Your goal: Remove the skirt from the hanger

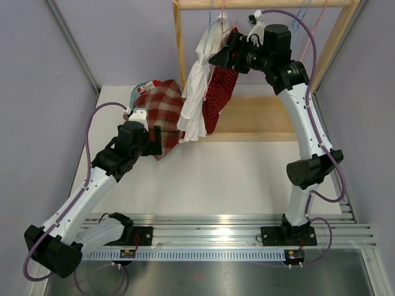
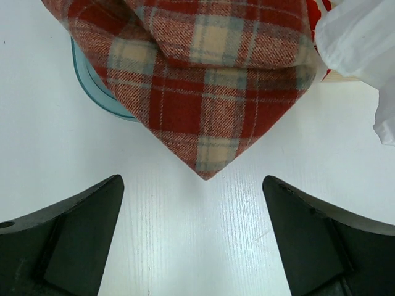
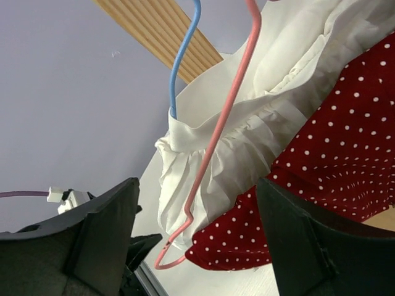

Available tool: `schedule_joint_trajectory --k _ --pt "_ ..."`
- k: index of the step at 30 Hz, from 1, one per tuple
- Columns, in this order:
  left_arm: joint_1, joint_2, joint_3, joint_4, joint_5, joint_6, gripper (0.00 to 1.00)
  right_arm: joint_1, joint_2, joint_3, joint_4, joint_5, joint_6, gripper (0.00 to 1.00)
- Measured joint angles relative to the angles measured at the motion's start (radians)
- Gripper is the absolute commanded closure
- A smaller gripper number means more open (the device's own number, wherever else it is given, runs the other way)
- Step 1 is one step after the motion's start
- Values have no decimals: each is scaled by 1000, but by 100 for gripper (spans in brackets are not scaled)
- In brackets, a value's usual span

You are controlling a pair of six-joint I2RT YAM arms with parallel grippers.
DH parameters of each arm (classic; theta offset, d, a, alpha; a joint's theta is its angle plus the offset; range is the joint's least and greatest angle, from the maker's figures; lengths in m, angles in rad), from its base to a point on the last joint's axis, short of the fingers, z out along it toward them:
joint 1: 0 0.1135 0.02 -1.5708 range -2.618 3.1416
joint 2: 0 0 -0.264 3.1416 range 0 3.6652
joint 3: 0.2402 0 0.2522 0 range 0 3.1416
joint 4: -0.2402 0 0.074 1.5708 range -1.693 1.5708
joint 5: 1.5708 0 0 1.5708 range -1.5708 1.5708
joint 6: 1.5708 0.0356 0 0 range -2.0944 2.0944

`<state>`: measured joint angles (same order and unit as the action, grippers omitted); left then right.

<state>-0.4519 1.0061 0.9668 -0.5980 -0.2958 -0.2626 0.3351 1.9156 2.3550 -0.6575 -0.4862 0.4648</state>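
A red polka-dot skirt [image 1: 219, 92] hangs on a pink hanger [image 3: 216, 142] from the wooden rack [image 1: 180, 43]. A white garment [image 1: 197, 86] hangs next to it on a blue hanger [image 3: 185, 55]. My right gripper [image 1: 223, 57] is open, up at the top of the polka-dot skirt [image 3: 339, 142]. The pink hanger's lower end lies between its fingers [image 3: 197, 209], which hold nothing. A red plaid skirt [image 1: 162, 111] lies on the table over a teal basket [image 2: 92, 80]. My left gripper [image 1: 154, 140] is open and empty, just short of the plaid skirt's corner [image 2: 205, 172].
The rack's wooden base [image 1: 259, 123] lies across the back of the white table [image 1: 216, 179]. Purple walls close in the left and right sides. Other hangers [image 1: 305, 12] hang on the rail at the right. A metal rail [image 1: 234, 228] runs along the near edge.
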Motion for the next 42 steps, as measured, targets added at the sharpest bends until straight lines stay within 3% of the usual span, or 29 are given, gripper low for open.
schedule_joint_trajectory --k 6,10,14,17,19,22,31,38,42 --pt "-2 0 0 1 -2 0 1 17 9 10 2 23 10 38" --pt "-2 0 0 1 -2 0 1 24 26 10 3 32 15 41" --pt "-2 0 0 1 -2 0 1 36 47 10 3 34 19 50" --pt "-2 0 0 1 -1 0 1 42 55 10 2 39 24 67" --pt "-2 0 0 1 -1 0 1 43 55 10 3 45 24 88" --pt "-2 0 0 1 -1 0 1 43 55 10 -19 63 33 100" --pt "-51 -16 34 -1 -5 12 1 43 -34 6 -134 178 -29 100" --pt "-229 101 334 26 -3 65 1 43 -244 -31 -218 255 -73 100" --pt "-332 148 415 141 100 90 1 43 -377 -97 -251 269 -67 100"
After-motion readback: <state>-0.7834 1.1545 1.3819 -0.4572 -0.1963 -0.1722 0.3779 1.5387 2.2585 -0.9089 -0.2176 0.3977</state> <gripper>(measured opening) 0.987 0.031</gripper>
